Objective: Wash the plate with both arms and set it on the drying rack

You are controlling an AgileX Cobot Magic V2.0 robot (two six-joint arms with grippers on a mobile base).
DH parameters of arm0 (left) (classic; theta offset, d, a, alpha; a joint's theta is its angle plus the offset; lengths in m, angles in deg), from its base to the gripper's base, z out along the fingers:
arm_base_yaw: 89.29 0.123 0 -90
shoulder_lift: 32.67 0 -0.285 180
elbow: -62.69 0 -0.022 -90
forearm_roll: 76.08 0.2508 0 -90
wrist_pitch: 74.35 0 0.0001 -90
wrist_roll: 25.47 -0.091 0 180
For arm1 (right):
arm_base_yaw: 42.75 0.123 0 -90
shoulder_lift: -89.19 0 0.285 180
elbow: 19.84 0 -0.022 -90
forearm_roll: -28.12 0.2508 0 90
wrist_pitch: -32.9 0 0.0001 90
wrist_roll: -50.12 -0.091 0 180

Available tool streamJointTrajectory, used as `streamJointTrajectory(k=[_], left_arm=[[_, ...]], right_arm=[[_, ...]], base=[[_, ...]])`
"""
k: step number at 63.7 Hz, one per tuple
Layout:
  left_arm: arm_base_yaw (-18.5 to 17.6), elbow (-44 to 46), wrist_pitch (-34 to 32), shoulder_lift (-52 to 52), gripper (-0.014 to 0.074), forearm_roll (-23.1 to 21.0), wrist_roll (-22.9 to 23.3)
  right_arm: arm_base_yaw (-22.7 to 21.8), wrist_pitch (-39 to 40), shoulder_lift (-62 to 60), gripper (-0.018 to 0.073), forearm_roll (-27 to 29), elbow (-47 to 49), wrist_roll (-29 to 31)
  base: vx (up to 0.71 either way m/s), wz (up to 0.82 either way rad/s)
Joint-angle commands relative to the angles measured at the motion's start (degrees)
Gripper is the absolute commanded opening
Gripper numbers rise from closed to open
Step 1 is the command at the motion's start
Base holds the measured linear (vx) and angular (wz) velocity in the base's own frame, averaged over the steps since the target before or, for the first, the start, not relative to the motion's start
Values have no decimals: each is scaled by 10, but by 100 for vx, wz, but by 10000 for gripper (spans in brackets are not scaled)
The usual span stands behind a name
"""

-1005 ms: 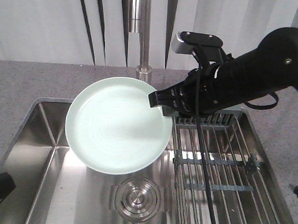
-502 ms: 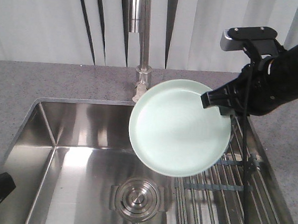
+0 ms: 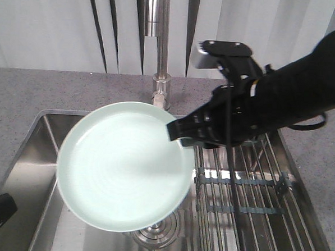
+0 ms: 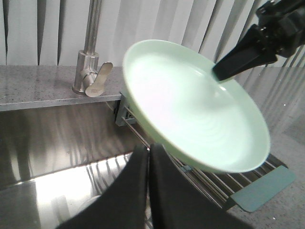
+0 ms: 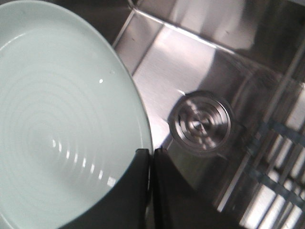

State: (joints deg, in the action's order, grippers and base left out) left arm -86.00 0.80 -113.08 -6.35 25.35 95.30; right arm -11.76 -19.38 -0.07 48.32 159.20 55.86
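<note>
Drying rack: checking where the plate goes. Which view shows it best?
Front view: the drying rack lies almost whole, right of the plate. Left wrist shows only its edge past the plate; right wrist, a blurred corner.

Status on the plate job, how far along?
Done: right claw grips the plate by its rim. In hand: plate held tilted over the sink, left claw shut and off it. Left: setting it on the drying rack.

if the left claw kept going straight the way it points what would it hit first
Probably the plate: in the left wrist view the left claw aims at its lower rim. Depth is unclear, so it might slip underneath and reach the drying rack instead.
</note>
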Motion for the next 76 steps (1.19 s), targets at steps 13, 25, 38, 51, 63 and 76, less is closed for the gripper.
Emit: streamJointTrajectory(k=[13, 25, 38, 51, 63, 76], left_arm=[[-4, 14, 10, 5, -6, -10, 4], [-4, 14, 9, 5, -6, -9, 4], [-4, 14, 10, 5, -6, -9, 4], [-4, 14, 10, 5, -6, -9, 4], [-4, 14, 10, 5, -6, -9, 4], [-4, 14, 10, 5, -6, -9, 4]], right_arm=[[31, 184, 34, -4, -109, 13, -69], [21, 119, -7, -4, -270, 13, -157], [19, 23, -73, -4, -389, 13, -173], [5, -45, -105, -3, -532, 13, -231], [-108, -54, -100, -3, -510, 13, -211], [-205, -63, -55, -3, -428, 13, -122]], base=[[0, 0], [0, 0], [0, 0], [0, 0], [0, 0], [0, 0]])
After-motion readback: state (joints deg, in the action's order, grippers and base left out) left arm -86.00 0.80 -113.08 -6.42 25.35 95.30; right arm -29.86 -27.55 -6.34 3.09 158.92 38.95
